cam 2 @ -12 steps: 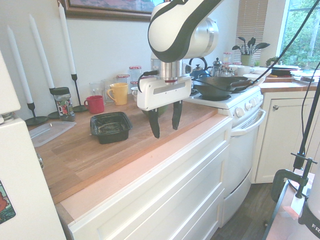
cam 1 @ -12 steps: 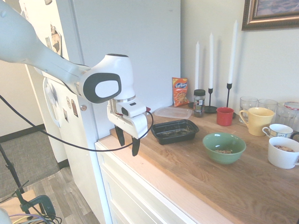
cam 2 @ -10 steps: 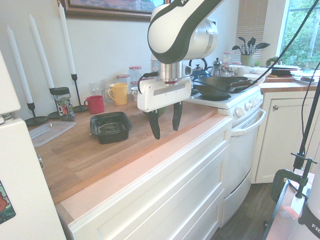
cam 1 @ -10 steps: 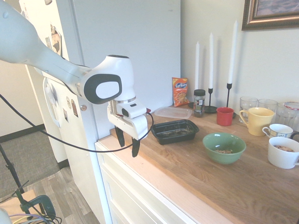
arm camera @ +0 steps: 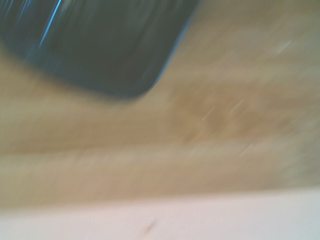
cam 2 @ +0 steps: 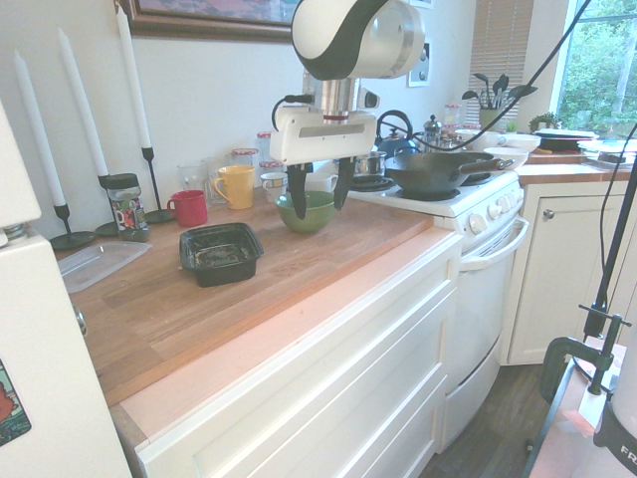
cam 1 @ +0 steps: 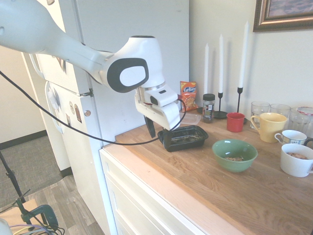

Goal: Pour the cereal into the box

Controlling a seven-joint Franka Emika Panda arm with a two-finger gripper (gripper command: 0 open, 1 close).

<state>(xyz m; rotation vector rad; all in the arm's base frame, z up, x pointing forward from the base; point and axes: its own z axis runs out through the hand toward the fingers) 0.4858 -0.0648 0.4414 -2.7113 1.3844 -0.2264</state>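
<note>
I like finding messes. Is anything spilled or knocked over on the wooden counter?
No, nothing stands out. The black box sits flat, the green bowl is upright with cereal inside, and the candles stand straight. No crumbs show on the counter. The pincer hangs open and empty.

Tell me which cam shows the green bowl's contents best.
First exterior view: the green bowl stands unblocked and you look down into it at tan bits on the bottom. In the second exterior view the open gripper hangs in front of it and hides its inside. The wrist view misses it.
</note>
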